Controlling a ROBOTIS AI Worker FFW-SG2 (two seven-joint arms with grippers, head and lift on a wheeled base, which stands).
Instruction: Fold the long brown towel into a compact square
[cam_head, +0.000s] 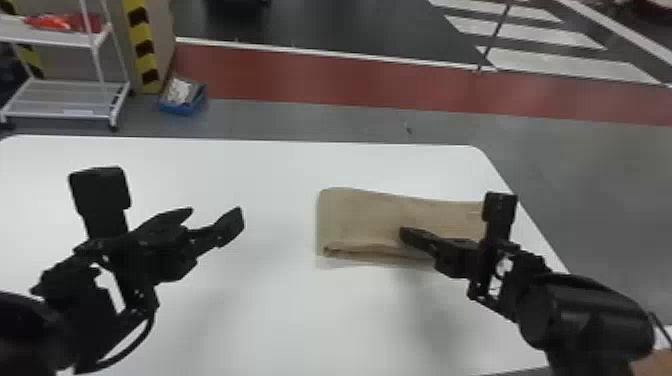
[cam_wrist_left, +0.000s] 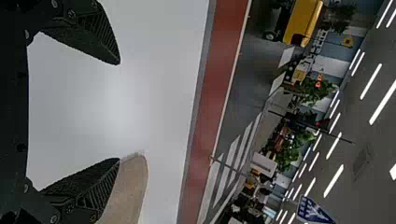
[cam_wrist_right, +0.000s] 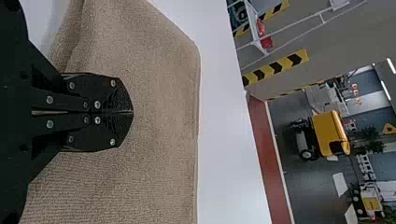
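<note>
The brown towel (cam_head: 362, 217) lies folded into a flat band on the right half of the white table, a layered edge along its near side. Left of it, well apart, my left gripper (cam_head: 216, 215) hangs over bare table, open and holding nothing. Over the towel's middle is my right gripper (cam_head: 406, 235), its arm hiding part of the right end. In the left wrist view the towel (cam_wrist_left: 130, 186) appears beyond one finger of the open left gripper (cam_wrist_left: 119, 111). The right wrist view has the right gripper (cam_wrist_right: 132, 112) shut in front of the towel (cam_wrist_right: 163, 93), no cloth visible between its fingers.
The white table (cam_head: 280, 305) has its right edge close beside the towel and right arm. On the floor past its far edge stand a white shelf rack (cam_head: 65, 100) and a blue box (cam_head: 182, 107).
</note>
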